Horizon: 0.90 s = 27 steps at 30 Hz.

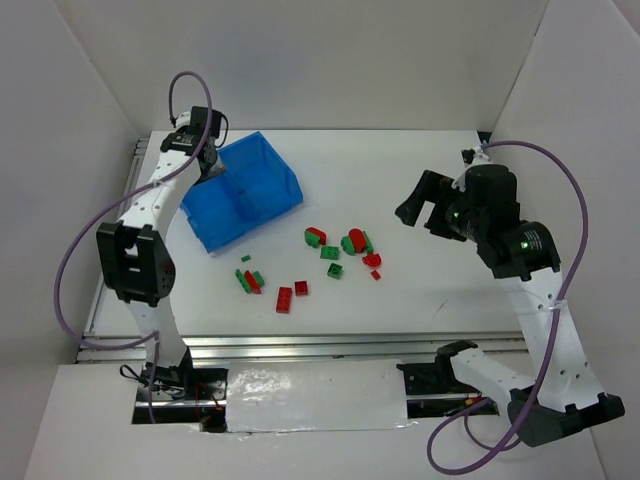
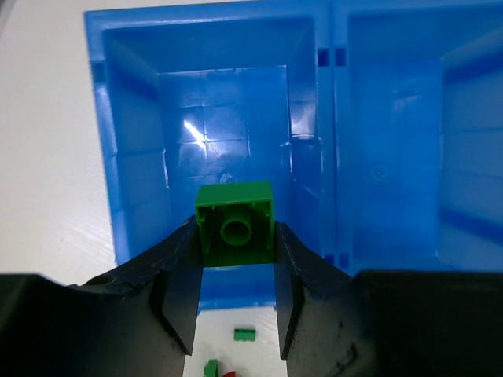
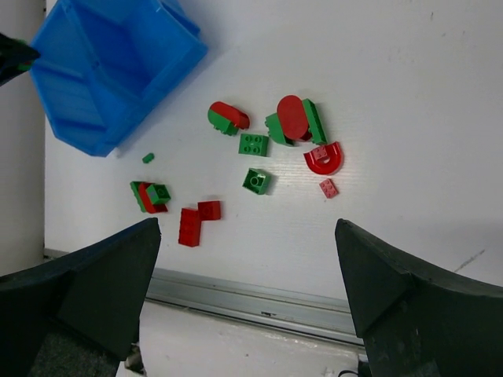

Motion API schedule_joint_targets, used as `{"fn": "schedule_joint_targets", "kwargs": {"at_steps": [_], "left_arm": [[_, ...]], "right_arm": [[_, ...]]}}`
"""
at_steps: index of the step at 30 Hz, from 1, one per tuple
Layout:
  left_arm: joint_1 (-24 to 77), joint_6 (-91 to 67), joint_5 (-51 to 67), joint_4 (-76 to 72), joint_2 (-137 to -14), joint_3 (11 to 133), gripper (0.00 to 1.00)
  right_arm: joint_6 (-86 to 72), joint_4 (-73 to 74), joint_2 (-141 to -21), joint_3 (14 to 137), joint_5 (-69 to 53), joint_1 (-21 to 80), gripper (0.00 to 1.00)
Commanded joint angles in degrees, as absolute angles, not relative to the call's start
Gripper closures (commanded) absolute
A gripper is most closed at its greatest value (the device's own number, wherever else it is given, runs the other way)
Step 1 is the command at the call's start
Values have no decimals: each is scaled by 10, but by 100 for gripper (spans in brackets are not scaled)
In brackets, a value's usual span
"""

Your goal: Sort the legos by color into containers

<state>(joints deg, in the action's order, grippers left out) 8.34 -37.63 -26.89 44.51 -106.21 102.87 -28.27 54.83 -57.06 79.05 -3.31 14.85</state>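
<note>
left gripper (image 2: 236, 271): pinching green brick (image 2: 235, 224)
bin (image 2: 126, 118): compartment under left gripper shows bare floor
right gripper (image 3: 245, 232): jaws wide
legos (image 3: 253, 144): loose beneath right gripper

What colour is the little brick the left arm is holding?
Green: the brick shows best in the left wrist view.

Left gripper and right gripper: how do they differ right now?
The left gripper has its jaws shut on a green brick; the right gripper has its jaws wide open and holds nothing. The left gripper hangs over one compartment of the blue bin, while the right gripper hovers above the loose legos. Shared: both have black jaws and look down on the work.
</note>
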Motion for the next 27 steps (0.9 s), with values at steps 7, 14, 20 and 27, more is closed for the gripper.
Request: {"fn": "schedule_joint_targets", "kwargs": {"at_steps": [7, 14, 20, 27], "left_arm": [[51, -396, -270, 481, -1122, 1090, 1], [165, -332, -243, 436, -1047, 1054, 0], [389, -292, -207, 348, -997, 929, 1], [496, -330, -146, 317, -1054, 906, 4]], "right_arm": [[-258, 533, -571, 809, -54, 147, 0], [-264, 528, -571, 793, -33, 147, 0], [-279, 515, -548, 780, -2, 147, 0], [-276, 517, -540, 766, -6, 146, 0]]}}
